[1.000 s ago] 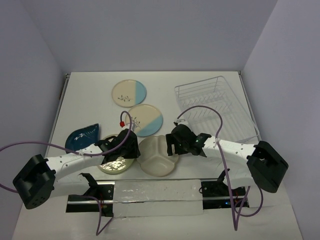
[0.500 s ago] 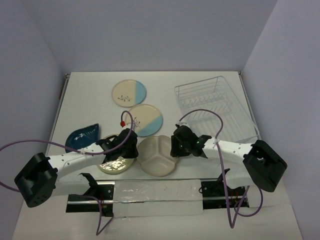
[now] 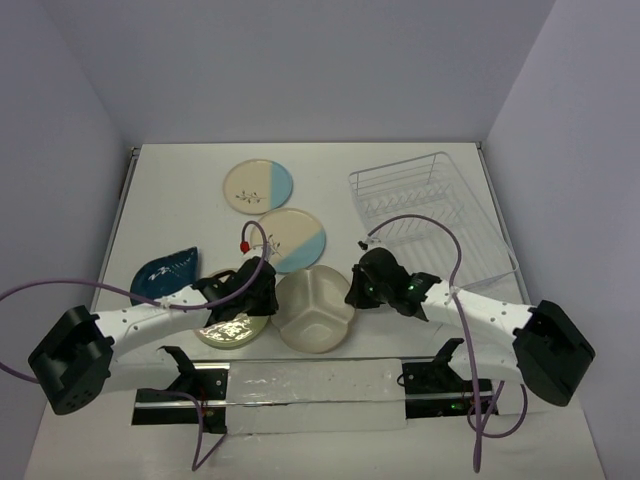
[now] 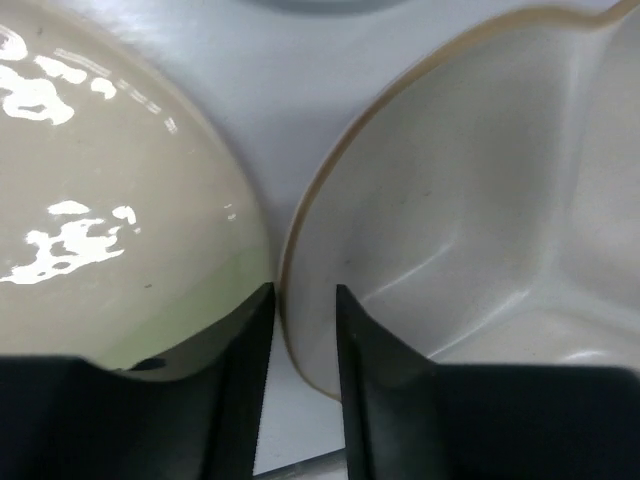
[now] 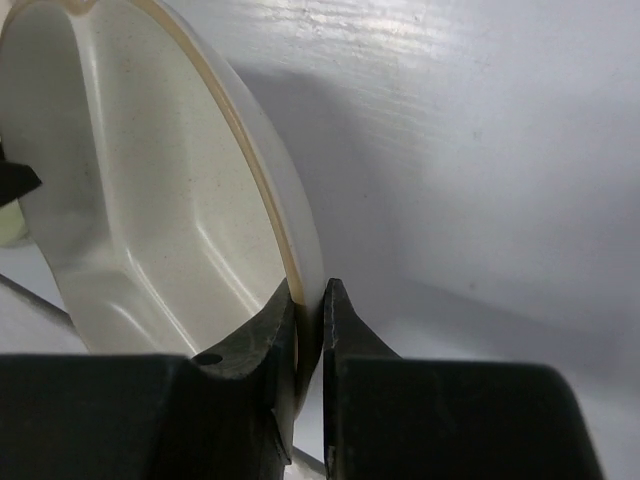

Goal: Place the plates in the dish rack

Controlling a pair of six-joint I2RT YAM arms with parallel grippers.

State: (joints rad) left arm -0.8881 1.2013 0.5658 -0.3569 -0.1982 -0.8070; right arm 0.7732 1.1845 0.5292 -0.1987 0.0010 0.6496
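The cream three-compartment plate lies at the near middle of the table. My right gripper is shut on its right rim, and the plate stands tilted up in that wrist view. My left gripper straddles the plate's left rim with its jaws open and a gap at the inner finger. The pale green plate lies under the left wrist. The dark blue plate is at the left. Two cream-and-blue plates lie further back. The dish rack holds nothing.
A clear strip on a metal bar runs along the near edge between the arm bases. Purple cables loop over both arms. Walls close in the table on the left, back and right.
My right gripper has closed onto the cream plate's right rim and its arm has drawn back to the right. The left jaws narrowed, then widened again around the left rim.
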